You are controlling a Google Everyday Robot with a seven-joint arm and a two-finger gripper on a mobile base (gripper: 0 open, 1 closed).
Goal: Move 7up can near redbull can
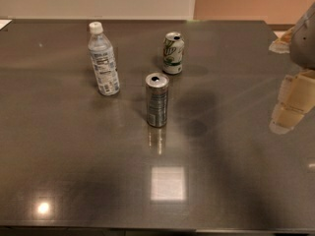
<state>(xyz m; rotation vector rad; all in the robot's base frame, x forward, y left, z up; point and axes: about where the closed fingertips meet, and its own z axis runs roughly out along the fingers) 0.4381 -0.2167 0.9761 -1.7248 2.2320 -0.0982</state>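
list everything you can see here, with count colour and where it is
7up can: one, white and green with a silver top, upright at the back of the table, right of centre
redbull can: one, silver-grey, upright near the table's centre, in front of the 7up can and apart from it
plastic bottle: one, clear with a white cap and a label, upright to the left of both cans
table: one, dark and glossy, fills most of the view
gripper: one, cream-coloured, at the right edge above the table, well clear of all three containers
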